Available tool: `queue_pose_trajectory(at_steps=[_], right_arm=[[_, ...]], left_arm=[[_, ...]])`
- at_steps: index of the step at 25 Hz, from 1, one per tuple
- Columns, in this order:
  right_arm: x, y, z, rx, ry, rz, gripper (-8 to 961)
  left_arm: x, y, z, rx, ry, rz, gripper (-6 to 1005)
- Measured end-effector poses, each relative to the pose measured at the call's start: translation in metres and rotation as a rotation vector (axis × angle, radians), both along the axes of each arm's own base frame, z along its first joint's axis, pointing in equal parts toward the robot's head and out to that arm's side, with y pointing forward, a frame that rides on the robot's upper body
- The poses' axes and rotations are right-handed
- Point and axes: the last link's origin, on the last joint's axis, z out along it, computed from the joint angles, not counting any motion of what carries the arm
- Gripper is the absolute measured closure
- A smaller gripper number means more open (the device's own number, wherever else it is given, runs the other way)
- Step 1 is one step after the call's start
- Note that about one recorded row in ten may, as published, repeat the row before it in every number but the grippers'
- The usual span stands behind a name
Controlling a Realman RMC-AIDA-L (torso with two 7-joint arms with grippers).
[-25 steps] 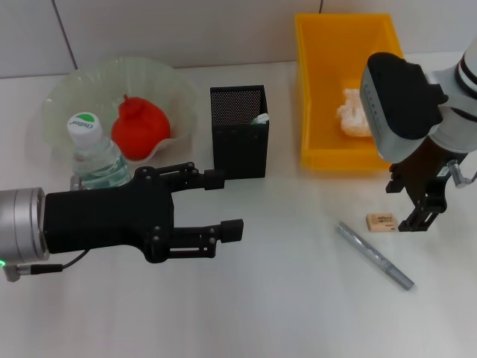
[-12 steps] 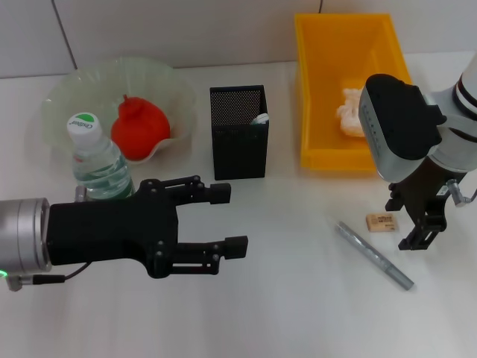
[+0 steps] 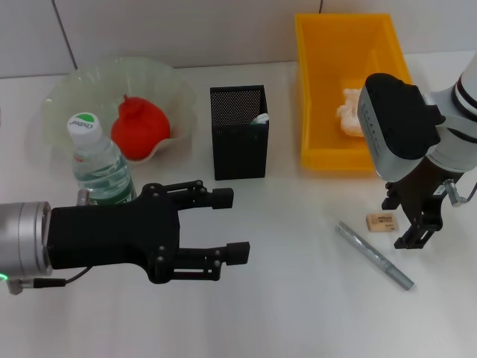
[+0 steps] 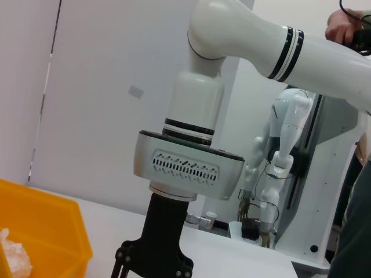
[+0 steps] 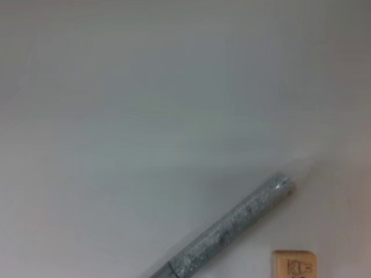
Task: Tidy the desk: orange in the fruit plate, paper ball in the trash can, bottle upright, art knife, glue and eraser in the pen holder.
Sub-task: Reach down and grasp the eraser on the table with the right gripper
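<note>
A reddish orange (image 3: pixel 140 128) lies in the pale green fruit plate (image 3: pixel 112 74). The bottle (image 3: pixel 97 160) stands upright in front of the plate. The black mesh pen holder (image 3: pixel 238 130) holds the glue (image 3: pixel 261 118). A paper ball (image 3: pixel 350 112) rests in the yellow trash can (image 3: pixel 320 160). The tan eraser (image 3: pixel 381 221) (image 5: pixel 294 266) and grey art knife (image 3: pixel 373 255) (image 5: pixel 232 226) lie on the desk. My right gripper (image 3: pixel 402 218) hangs open just right of the eraser, holding nothing. My left gripper (image 3: pixel 227 225) is open and empty, right of the bottle.
The white desk top (image 3: pixel 283 313) spreads in front of both arms. A wall runs behind the plate and bin. In the left wrist view the right arm (image 4: pixel 191 168) stands beside the yellow bin (image 4: pixel 40 231).
The right gripper has sunk a little toward the eraser. The left gripper has drifted slightly right and toward the front. No object has moved.
</note>
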Motion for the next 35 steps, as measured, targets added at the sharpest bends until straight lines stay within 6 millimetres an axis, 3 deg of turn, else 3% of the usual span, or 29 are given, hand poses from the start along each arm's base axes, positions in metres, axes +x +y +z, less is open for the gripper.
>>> queue_pose_trajectory(at_steps=[35], right_arm=[[0.0048,0.0040,-0.0013,0.011,0.035,-0.001,390]], left_arm=[[0.0041,-0.0016,-0.0035,-0.031,0.004,-0.013,197]])
